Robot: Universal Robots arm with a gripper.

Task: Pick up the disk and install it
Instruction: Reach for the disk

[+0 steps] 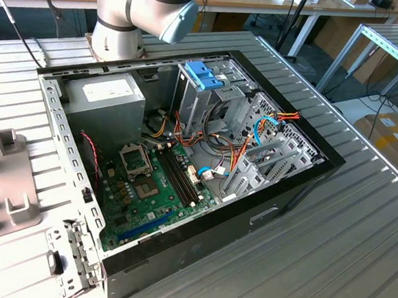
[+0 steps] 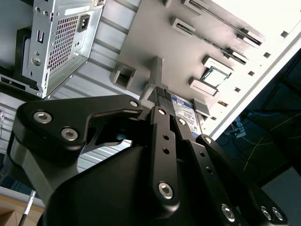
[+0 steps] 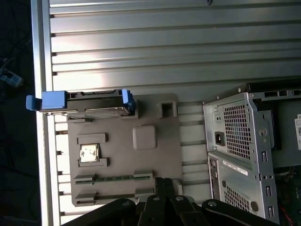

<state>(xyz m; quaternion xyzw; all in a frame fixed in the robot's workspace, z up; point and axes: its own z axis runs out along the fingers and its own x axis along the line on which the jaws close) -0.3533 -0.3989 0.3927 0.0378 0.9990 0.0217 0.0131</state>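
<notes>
The disk (image 3: 87, 102) stands on its long edge in a slot at one end of a grey fixture tray (image 3: 155, 165); its dark metal body sits between light-blue rails with an end tab. In the second wrist view a corner of the disk (image 2: 184, 109) peeks out just behind the fingertips. My gripper (image 3: 164, 182) hovers over the tray near the disk, its black fingers (image 2: 162, 117) shut together with nothing between them. The open computer case (image 1: 185, 155), with its tall drive cage (image 1: 209, 101), lies on the table beside the tray (image 1: 3, 182).
The tray also holds a processor chip (image 3: 89, 153) and thin strips in long slots (image 3: 113, 178). The case's perforated rear panel (image 3: 235, 141) stands close to the tray. A blue bracket (image 1: 203, 73) tops the drive cage; cables (image 1: 234, 145) cross the case. The table edge (image 3: 40, 141) runs beside the disk.
</notes>
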